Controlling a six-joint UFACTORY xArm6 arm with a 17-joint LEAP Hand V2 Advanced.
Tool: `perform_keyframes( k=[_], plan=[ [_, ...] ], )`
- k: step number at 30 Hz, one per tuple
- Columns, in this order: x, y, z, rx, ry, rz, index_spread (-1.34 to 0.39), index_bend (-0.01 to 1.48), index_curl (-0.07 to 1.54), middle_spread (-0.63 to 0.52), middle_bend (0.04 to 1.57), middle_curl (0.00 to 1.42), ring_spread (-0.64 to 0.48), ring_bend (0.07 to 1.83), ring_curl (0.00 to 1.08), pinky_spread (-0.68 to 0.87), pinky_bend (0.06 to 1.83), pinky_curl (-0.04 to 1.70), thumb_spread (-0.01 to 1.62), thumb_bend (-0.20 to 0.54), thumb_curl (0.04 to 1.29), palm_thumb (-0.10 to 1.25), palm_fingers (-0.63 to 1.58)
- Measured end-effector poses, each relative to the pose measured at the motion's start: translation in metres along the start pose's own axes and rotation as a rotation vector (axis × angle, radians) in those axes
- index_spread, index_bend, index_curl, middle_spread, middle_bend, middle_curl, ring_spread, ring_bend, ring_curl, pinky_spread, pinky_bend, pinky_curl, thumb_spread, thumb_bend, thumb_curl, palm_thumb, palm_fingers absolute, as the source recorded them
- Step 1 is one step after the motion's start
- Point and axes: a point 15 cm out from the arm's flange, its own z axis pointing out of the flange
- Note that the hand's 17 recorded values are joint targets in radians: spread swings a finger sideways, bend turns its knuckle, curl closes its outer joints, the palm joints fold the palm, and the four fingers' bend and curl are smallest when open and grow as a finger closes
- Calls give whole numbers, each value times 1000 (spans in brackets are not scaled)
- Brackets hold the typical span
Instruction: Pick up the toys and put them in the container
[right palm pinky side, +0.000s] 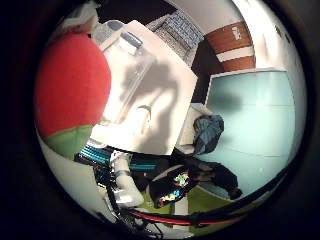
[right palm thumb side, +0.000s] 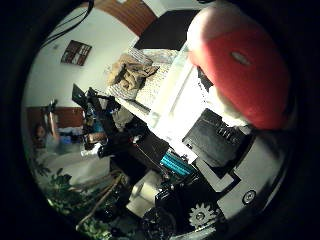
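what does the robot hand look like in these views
The hand is built of boxy black blocks and white plates, with a teal ribbed section, a small silver gear and a round screw head. The other palm view shows a white rounded finger segment beside teal ribbing.

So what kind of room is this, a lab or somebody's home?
Probably a lived-in room at home, not a lab: a framed picture hangs on the wall, clothing lies crumpled on a patterned surface, and houseplants grow nearby.

Home interior: framed picture (right palm thumb side: 76, 52) on wall, houseplants (right palm thumb side: 60, 192) (leafy), patterned couch (right palm pinky side: 180, 31).
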Motion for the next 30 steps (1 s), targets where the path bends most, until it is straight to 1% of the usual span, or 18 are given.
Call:
perform_keyframes(
  k=[2,7,10,12,13,14,15,16,17,18,19,21,22,23,25,26,27,30],
  plan=[
    [-7,-12,12,3,-2,-1,-318,962,1061,-220,1228,1019,-272,1311,893,-209,1217,1112,725,-19,843,1033,991],
    [-17,-28,30,4,-12,0,-322,950,1065,-222,1217,1025,-274,1302,900,-212,1214,1122,754,-25,830,994,1001],
    [-19,-34,36,7,-15,-1,-334,938,1072,-224,1211,1029,-272,1297,899,-218,1204,1117,847,-30,800,918,1005],
    [-21,-37,36,17,-20,-1,-335,896,1062,-225,1184,1023,-269,1292,873,-237,1161,1076,937,-31,765,855,1018],
    [-22,-37,35,19,-26,-1,-340,835,1038,-226,1144,1008,-265,1287,843,-261,1129,1033,965,-38,745,812,1029],
    [-24,-37,35,19,-33,-2,-348,738,1011,-224,1111,977,-264,1260,797,-305,1076,973,1002,-34,718,766,1041],
    [-26,-37,35,17,-42,-2,-358,623,982,-227,1082,943,-271,1236,760,-357,1026,923,1027,-34,693,730,1001],
    [-27,-35,35,12,-49,-3,-368,492,946,-232,1041,912,-283,1207,727,-404,994,885,1060,-33,671,705,882],
    [-28,-34,35,6,-56,-3,-386,353,904,-237,971,870,-287,1158,693,-452,1005,853,1109,-28,636,678,752],
    [-29,-33,35,2,-61,-4,-413,321,876,-237,872,830,-272,1100,680,-417,962,855,1146,-25,607,662,508],
    [-30,-31,36,-4,-63,-6,-457,301,802,-219,711,753,-218,992,625,-311,878,838,1190,-27,562,633,250],
    [-30,-23,38,-36,-62,-9,-486,262,713,-167,536,658,-126,872,549,-140,862,817,1214,-32,513,593,96],
    [-30,-19,39,-54,-62,-13,-493,243,667,-126,458,607,-43,804,518,-6,854,807,1219,-33,482,560,19],
    [-29,-15,40,-68,-61,-16,-500,210,607,-90,400,557,20,738,465,108,837,771,1226,-27,457,544,18],
    [-29,-14,40,-71,-61,-29,-504,188,536,-47,335,495,110,626,399,272,785,713,1229,-23,422,520,-26],
    [-28,-13,38,-68,-62,-35,-502,178,503,-33,309,470,138,588,376,336,759,681,1229,-21,407,514,-15],
    [-28,-13,36,-64,-62,-40,-501,173,474,-21,293,449,161,548,352,390,731,649,1226,-23,392,502,-15],
    [-24,-12,32,-56,-63,-51,-496,165,407,-7,250,406,193,491,315,467,686,580,1222,-17,365,508,5]
  ],
)
